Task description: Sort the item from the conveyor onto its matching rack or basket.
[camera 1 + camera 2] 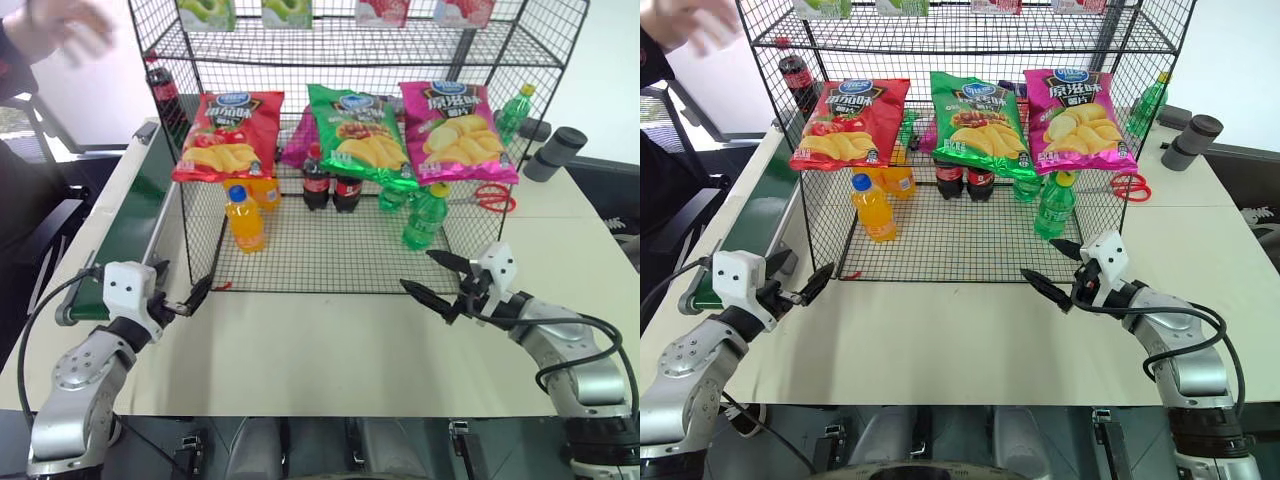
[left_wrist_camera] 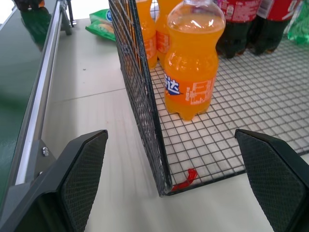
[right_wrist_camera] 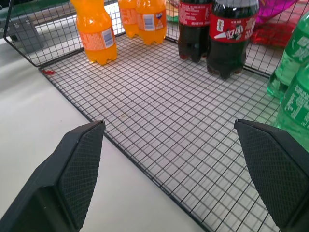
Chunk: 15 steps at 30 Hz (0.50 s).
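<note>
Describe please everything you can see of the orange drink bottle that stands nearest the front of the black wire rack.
The small clear plastic bottle of orange drink has a blue cap and an orange label with white and blue print. It looks full and sealed. It stands upright on the bottom grid tier of the black wire-mesh rack, near the rack's left front corner, ahead of two other orange bottles. Nothing but the grid touches it.

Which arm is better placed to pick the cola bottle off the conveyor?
Left. The cola bottle stands at the conveyor's far end; the open left gripper hovers beside that belt. The open right gripper faces the rack.
</note>
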Each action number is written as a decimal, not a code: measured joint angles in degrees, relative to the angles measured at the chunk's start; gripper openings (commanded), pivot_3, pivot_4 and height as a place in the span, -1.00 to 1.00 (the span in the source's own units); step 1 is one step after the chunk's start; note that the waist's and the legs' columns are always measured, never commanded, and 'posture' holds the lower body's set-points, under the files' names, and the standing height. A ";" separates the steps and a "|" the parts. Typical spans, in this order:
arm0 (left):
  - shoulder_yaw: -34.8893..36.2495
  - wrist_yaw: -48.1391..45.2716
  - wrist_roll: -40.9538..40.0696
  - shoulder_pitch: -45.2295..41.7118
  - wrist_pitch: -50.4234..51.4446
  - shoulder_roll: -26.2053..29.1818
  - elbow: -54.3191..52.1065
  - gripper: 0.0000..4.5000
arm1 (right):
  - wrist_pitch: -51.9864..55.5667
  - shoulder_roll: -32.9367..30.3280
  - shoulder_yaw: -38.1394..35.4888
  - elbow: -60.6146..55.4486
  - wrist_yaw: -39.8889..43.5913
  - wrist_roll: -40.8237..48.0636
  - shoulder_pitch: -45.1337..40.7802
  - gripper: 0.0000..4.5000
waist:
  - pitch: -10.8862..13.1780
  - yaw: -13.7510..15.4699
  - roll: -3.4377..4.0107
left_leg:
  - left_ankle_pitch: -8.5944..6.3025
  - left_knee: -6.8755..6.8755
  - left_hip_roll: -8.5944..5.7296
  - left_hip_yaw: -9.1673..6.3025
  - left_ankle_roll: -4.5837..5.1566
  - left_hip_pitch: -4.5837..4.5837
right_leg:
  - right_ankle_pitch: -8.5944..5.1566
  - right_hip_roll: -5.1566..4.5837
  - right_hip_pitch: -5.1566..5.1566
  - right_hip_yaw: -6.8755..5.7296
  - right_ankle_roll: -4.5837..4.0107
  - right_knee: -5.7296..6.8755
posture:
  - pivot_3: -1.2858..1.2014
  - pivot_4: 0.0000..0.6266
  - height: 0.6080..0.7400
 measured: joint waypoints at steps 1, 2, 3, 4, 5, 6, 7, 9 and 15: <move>0.43 0.27 -0.05 0.53 0.03 -0.09 -0.35 1.00 | 0.00 0.11 0.20 0.37 -0.01 -0.19 -0.57 0.98 | 0.00 0.00 0.00 | 0.00 0.00 0.00 0.00 0.00 0.00 | 0.00 0.00 0.00 0.00 0.00 0.00 | 0.03 -0.52 0.91; 0.70 0.45 -0.06 0.96 0.03 -0.18 -0.56 1.00 | 0.00 0.23 0.27 0.62 -0.03 -0.23 -0.86 0.98 | 0.00 0.05 0.00 | 0.00 0.00 0.00 0.00 0.00 0.00 | 0.00 0.00 0.01 0.00 0.00 0.00 | 0.03 -0.52 0.91; 0.95 0.63 0.02 1.39 0.02 -0.24 -0.67 1.00 | 0.00 0.39 0.35 0.87 -0.05 -0.30 -1.10 0.98 | 0.00 0.10 0.00 | 0.00 0.00 0.00 0.00 0.00 0.00 | 0.00 0.00 0.00 0.00 0.00 0.00 | 0.03 -0.52 0.91; 1.27 0.96 0.12 1.79 0.01 -0.28 -0.69 1.00 | 0.00 0.52 0.45 0.98 -0.05 -0.37 -1.29 0.98 | 0.00 0.12 0.00 | 0.00 0.00 0.00 0.00 0.00 0.00 | 0.00 0.00 0.00 0.00 0.00 0.00 | 0.03 -0.52 0.91; 1.70 1.35 0.32 2.11 -0.37 -0.33 -0.68 1.00 | -0.01 0.61 0.53 1.14 -0.04 -0.42 -1.50 0.98 | 0.00 0.13 0.00 | 0.00 0.00 -0.01 0.00 0.00 0.00 | 0.00 -0.01 0.00 0.00 0.00 -0.01 | 0.03 -0.52 0.91; 2.01 1.85 0.78 2.16 -1.00 -0.41 -0.67 1.00 | -0.01 0.67 0.56 1.33 -0.03 -0.50 -1.64 0.98 | 0.00 0.19 -0.01 | 0.00 0.00 -0.01 0.00 0.00 0.00 | 0.00 -0.01 0.01 0.00 0.00 -0.01 | 0.03 -0.52 0.91; 2.56 2.85 1.46 1.99 -1.89 -0.93 -0.66 1.00 | -0.03 0.84 0.65 1.53 -0.02 -0.62 -1.89 0.98 | 0.00 0.22 -0.01 | 0.00 0.00 -0.02 0.00 0.00 0.00 | 0.00 -0.02 0.01 0.00 0.00 -0.01 | 0.03 -0.52 0.91; 4.04 6.00 3.56 0.78 -3.61 -1.65 0.37 1.00 | -0.06 1.28 0.86 2.01 0.00 -0.89 -2.18 0.98 | -0.01 0.22 -0.02 | 0.00 0.01 -0.02 0.00 0.00 0.00 | 0.00 -0.02 0.01 -0.01 0.00 0.00 | 0.03 -0.52 0.91; 8.89 12.68 4.92 -2.45 -5.54 -4.25 4.44 1.00 | -0.34 1.50 1.06 2.15 0.03 -1.51 -2.33 0.98 | -0.02 0.10 -0.03 | 0.00 0.01 -0.02 0.01 0.00 -0.01 | 0.01 -0.03 0.01 -0.01 0.01 -0.01 | 0.03 -0.52 0.91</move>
